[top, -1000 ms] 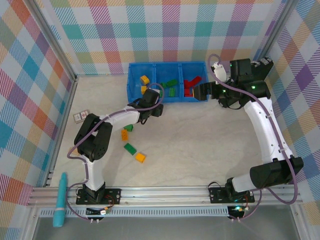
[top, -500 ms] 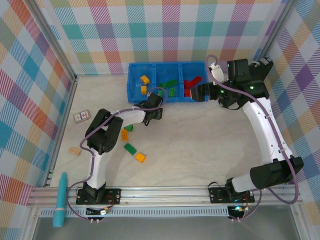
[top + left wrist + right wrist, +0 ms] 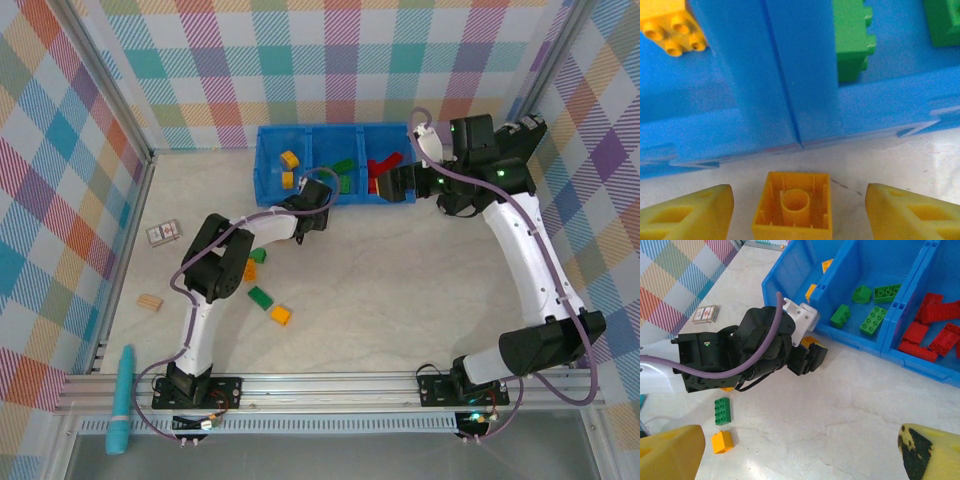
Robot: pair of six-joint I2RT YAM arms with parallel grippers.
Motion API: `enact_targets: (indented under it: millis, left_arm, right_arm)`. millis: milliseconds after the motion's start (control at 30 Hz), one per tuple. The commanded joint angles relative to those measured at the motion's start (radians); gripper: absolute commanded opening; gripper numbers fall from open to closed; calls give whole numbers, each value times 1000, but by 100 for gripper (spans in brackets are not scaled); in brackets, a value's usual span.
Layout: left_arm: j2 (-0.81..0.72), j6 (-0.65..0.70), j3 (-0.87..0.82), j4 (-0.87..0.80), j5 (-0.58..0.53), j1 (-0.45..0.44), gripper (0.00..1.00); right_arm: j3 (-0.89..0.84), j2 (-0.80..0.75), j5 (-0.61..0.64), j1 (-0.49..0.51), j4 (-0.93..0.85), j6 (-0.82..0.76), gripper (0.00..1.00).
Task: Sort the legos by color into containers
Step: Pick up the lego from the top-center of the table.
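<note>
From above, the left hand (image 3: 305, 215) sits low against the front wall of the blue tray (image 3: 262, 165), and the right hand (image 3: 385, 185) hovers by the red compartment.

At the left wrist, an orange brick (image 3: 792, 207) lies upside down on the surface (image 3: 880, 165). It is just outside the tray, between parted fingers (image 3: 695, 212) that straddle it without touching, probably ready to lift it in.

At the right wrist, that hand is wide open and empty, apparently keeping clear.
</note>
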Motion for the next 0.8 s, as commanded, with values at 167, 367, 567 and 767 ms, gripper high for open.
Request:
enact_targets:
  millis: [167, 367, 567, 767]
  left_arm:
    - [39, 0, 73, -77, 7, 34, 69]
    - [75, -3, 131, -138, 55, 49, 65]
    - [89, -10, 151, -164, 102, 65, 57]
    - [103, -28, 169, -179, 140, 70, 44]
  right_arm:
    - [42, 30, -22, 10, -11, 4, 99]
    - [45, 44, -17, 15, -4, 4, 99]
    - [45, 49, -13, 17, 1, 5, 99]
    - [43, 54, -7, 19, 2, 7, 99]
